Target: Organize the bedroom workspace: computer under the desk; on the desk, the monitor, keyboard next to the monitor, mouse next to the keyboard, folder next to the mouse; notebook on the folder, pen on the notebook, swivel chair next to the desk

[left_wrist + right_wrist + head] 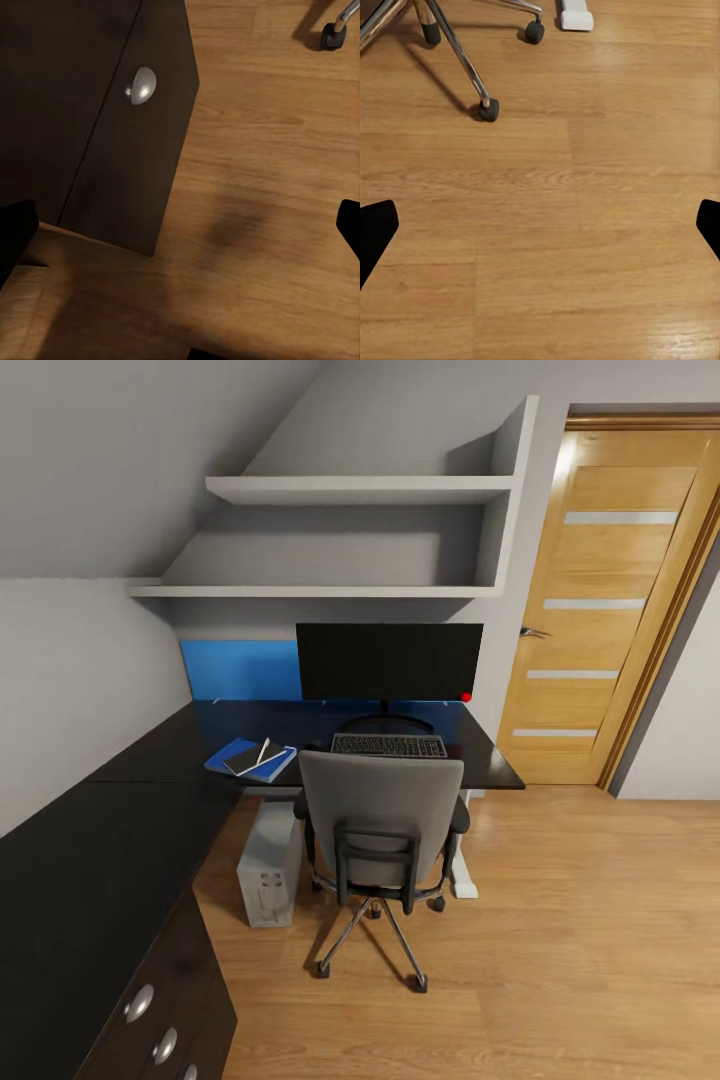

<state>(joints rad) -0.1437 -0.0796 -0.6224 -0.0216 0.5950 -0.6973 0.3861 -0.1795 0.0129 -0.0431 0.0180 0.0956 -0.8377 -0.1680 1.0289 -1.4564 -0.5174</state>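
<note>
Chair (382, 815) at desk (480, 755); notebook (243, 759) atop folder (272, 765).

On view: 1 monitor (389, 661), 1 keyboard (389, 746), 1 swivel chair (381, 830), 1 computer (269, 867), 2 shelves (360, 488).

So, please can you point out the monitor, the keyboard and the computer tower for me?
monitor (388, 661), head view, centre of the dark screen.
keyboard (389, 746), head view, middle of the key rows.
computer tower (268, 865), head view, its pale top and side under the desk.
</note>
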